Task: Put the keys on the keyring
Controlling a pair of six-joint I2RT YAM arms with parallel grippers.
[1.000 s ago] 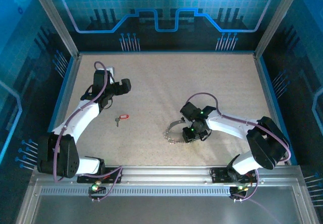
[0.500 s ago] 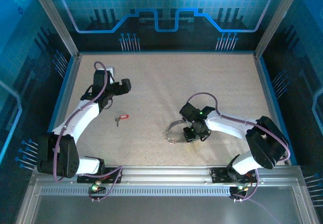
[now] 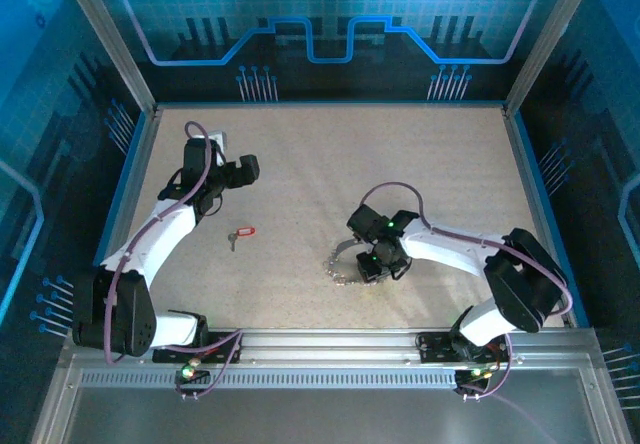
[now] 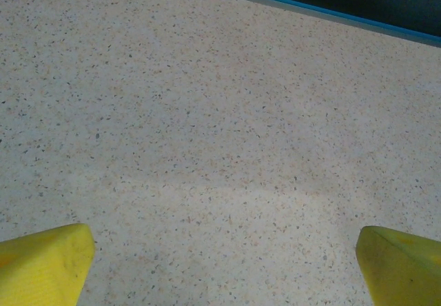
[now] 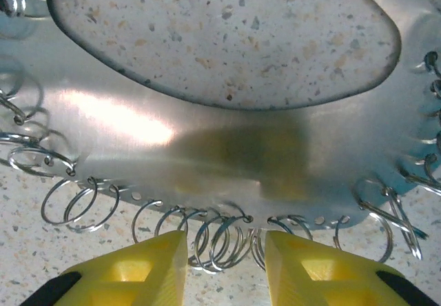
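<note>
Located key (image 3: 241,234) flat on bare desk (image 3: 300,154), left of centre. Read its blade as pointing toward the near edge: red head to the right, short blade to the left and a touch nearer. Found only this one key for certain.

Logged left claw (image 3: 250,169) spread wide, holding nothing, aimed at bare desk in its wrist view. Placed key on the near side of that claw, not far off, almost straight toward the arm bases. Judged left arm clearly the nearer one for the pick. Would need to swing back toward the near edge and set the fingers across the blade axis, not along it.

Located keyring (image 3: 343,264) right of centre, flat on desk, well apart from key. Seen close as a broad polished loop with many small split rings (image 5: 220,240) hung along its outer edge. Logged right claw (image 5: 224,258) part-way apart at that edge, straddling a bunch of those rings. Saw nothing clamped. Cannot tell whether the pads touch the wire.

Compared with a second ago: noted right wrist shifted slightly left over the keyring's right side. Found key, keyring and left arm unmoved, both claws as wide as before.
</note>
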